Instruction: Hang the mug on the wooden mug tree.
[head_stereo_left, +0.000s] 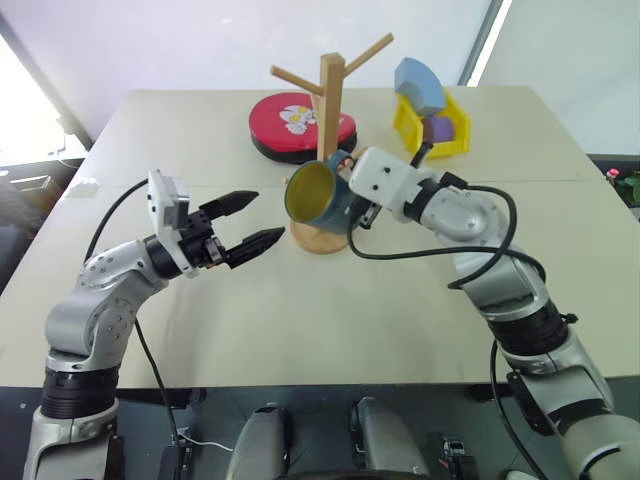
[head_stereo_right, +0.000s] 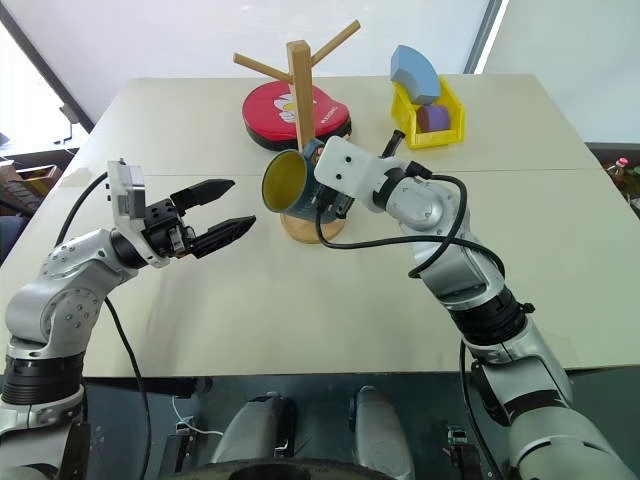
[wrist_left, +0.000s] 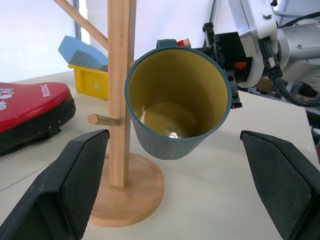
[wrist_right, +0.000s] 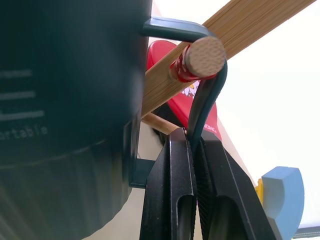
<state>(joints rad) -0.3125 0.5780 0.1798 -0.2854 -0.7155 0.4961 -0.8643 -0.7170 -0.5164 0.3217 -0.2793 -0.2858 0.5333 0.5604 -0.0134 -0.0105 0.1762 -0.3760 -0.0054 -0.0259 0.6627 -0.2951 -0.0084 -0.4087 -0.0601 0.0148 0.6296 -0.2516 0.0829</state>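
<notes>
A yellow bin (head_stereo_left: 452, 128) at the back of the counter (head_stereo_left: 300, 310) holds a light-blue curved block (head_stereo_left: 420, 85) and something purple (head_stereo_left: 437, 127). The right gripper (wrist_right: 200, 150) has its fingers shut tight on the handle of the mug (head_stereo_left: 318, 195), and the handle loops round a red-tipped peg of the wooden mug tree (head_stereo_left: 328, 90). The mug lies on its side in the air beside the post, its yellow mouth facing the left gripper (head_stereo_left: 250, 222), whose fingers are wide open and hold nothing
</notes>
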